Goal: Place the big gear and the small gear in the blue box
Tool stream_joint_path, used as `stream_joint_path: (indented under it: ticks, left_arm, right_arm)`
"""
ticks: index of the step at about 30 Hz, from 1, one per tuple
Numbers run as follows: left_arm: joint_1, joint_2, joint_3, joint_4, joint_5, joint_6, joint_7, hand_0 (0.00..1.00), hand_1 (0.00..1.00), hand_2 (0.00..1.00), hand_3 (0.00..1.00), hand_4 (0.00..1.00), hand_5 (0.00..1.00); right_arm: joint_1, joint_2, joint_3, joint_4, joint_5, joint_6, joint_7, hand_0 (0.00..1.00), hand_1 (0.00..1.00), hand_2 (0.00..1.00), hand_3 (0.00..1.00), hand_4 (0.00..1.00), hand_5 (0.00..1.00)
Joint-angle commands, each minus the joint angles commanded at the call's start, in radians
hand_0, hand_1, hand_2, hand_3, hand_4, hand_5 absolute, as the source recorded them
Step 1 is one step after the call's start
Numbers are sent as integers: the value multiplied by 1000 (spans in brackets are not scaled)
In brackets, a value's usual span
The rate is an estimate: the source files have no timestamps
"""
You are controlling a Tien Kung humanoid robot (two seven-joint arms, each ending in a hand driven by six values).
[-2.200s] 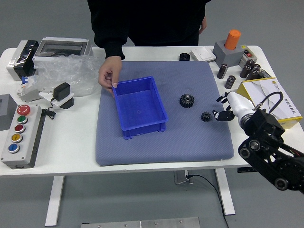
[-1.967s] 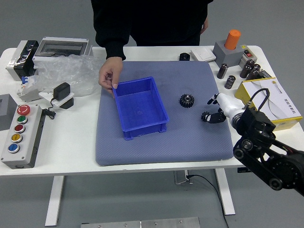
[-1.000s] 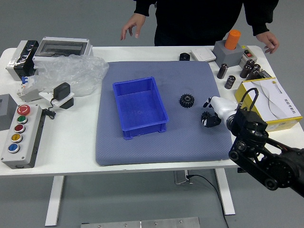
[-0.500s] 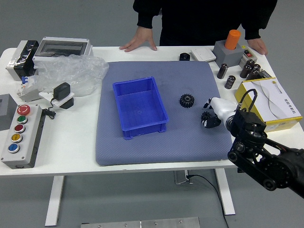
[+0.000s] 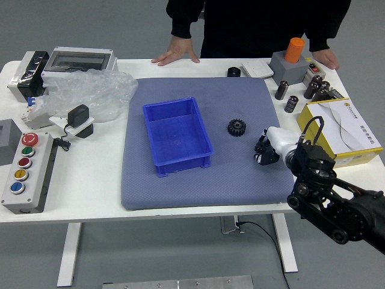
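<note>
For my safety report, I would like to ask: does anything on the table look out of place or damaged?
No spill or damage shows. The blue box sits askew on the mat, and clear plastic lies crumpled at the left, perhaps leftover wrapping.

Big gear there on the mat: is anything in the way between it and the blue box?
Nothing visible: only bare mat separates the big gear from the blue box. The robot's right hand is on the gear's other side, away from the box.
</note>
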Motion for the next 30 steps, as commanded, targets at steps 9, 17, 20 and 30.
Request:
stream_joint_path:
  ticks: [9,17,20,30]
  left_arm:
    - [1,0,0,0,1,0,1,811,789,801,831,625,278]
    - [2,0,2,0,-2,1,1,811,789,801,832,629,283]
    - [2,0,2,0,-3,1,1,811,788,800,833,630,289]
    - [1,2,2,0,-6,1,1,811,787,800,832,634,295]
  right_arm:
    - [-1,3,-1,-8,-20,-24,0,660,454,509,584,741,63]
    - [-3,7,0,-17,-31,-46,0,591,435,483,550,745,44]
    - [-4,10,0,-22,-33,-57,0,535,417,458,519,723,28]
    - [4,25,0,-34,-5,-59,0,580,442,506,574,709,67]
